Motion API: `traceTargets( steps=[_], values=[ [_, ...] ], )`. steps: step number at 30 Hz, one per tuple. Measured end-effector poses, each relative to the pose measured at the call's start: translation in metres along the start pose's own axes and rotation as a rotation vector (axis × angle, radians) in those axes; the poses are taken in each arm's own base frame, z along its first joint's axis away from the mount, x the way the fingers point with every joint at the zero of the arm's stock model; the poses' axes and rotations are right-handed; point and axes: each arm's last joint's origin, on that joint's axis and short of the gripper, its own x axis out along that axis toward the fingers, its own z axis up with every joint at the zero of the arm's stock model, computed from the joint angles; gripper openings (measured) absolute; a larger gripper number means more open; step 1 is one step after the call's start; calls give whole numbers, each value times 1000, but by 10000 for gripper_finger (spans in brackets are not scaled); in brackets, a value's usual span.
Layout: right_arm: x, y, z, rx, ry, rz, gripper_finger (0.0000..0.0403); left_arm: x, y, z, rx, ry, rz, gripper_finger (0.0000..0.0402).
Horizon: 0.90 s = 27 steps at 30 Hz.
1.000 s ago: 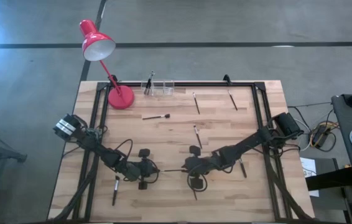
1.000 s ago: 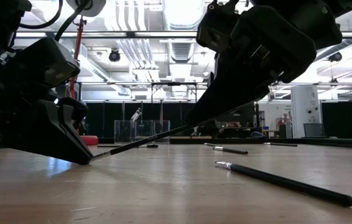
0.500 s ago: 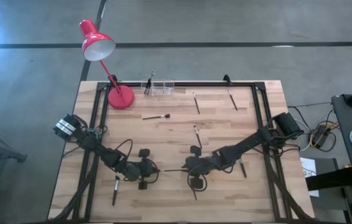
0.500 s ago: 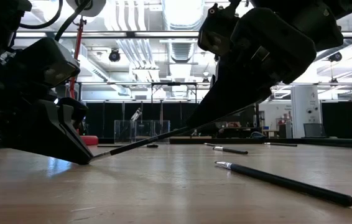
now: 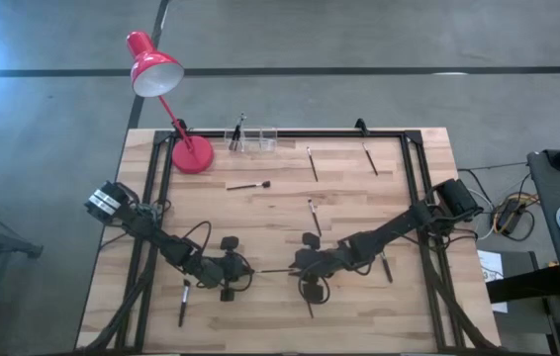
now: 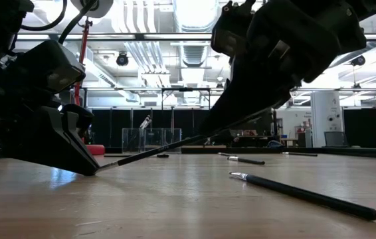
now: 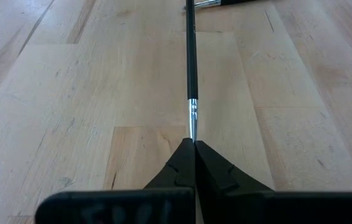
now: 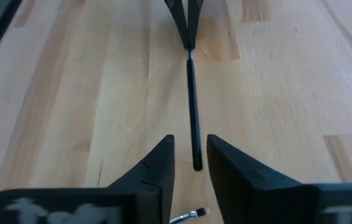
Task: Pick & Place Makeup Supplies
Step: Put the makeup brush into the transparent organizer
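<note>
High view showed the left gripper [image 5: 251, 270] clamped shut on a makeup brush [image 5: 275, 270]; the right gripper [image 5: 294, 269], parted around its far end, should move in and close on the handle.

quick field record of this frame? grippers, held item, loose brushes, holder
left gripper: shut on brush, low at table's near middle
brush: held at silver end, handle pointing at right gripper
right gripper: open, fingers either side of the brush's free end, not gripping
loose brushes: several scattered on table
clear holder: far edge by red lamp, one brush in it
</note>
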Motion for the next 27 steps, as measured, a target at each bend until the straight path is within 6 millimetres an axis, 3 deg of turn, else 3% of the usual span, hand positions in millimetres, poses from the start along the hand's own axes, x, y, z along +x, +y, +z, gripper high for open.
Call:
traceTargets(
  steps=[9,19,27],
  values=[
    [1,-5,2,44,5,7,152,0,0,0,0,0,0,0],
    [3,-8,4,52,6,8,140,0,0,0,0,0,-2,0],
    [42,-1,-1,16,71,31,120,0,0,0,-3,-4,-5,0]
  ],
)
